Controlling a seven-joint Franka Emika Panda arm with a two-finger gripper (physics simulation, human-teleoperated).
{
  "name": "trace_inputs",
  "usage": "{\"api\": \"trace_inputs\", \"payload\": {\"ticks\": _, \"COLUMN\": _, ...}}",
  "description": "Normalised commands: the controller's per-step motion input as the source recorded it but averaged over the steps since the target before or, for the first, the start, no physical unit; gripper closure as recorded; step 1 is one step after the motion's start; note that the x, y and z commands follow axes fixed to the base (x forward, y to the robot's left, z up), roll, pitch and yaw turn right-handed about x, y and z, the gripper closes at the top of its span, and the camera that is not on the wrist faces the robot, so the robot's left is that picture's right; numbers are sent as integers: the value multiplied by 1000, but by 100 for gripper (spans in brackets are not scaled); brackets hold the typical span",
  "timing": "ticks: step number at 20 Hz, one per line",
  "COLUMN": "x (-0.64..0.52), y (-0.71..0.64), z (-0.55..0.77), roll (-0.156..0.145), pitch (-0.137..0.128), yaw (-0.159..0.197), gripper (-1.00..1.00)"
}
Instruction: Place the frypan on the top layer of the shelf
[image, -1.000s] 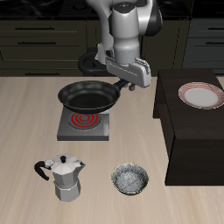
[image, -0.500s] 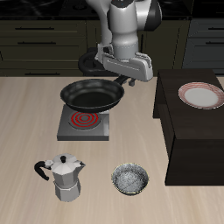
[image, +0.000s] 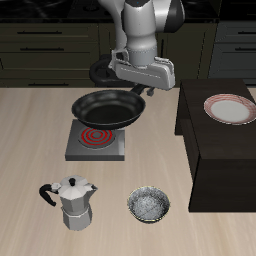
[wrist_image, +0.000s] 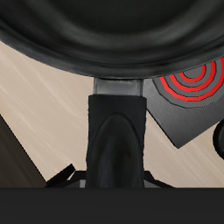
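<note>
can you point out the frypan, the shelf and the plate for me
frypan (image: 104, 107): exterior view, on the dark inside of the pan.
shelf (image: 222, 150): exterior view, on a bare part of the flat top.
plate (image: 229, 108): exterior view, on the white centre inside the pink rim.

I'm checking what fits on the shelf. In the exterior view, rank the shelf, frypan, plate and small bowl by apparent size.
1. Dark brown-black boxy shelf
2. Round black frypan
3. Pink-rimmed white plate
4. Small speckled grey bowl, though it sits nearer the camera.
</note>
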Motion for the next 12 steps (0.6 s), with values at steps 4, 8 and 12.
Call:
{"api": "trace_inputs", "payload": {"ticks": 4, "x": -11, "y": 86, "z": -9, "roll": 29, "pitch": 20, "yaw": 60, "gripper": 100}}
{"api": "trace_inputs", "payload": {"ticks": 8, "x": 65, "y": 84, "z": 65, "roll": 10, "pitch": -12, "yaw": 63, "gripper": 100}}
{"api": "trace_inputs", "payload": {"ticks": 12, "x": 189, "y": 17, "z": 34, "roll": 10, "pitch": 38, "yaw": 89, "gripper": 100}}
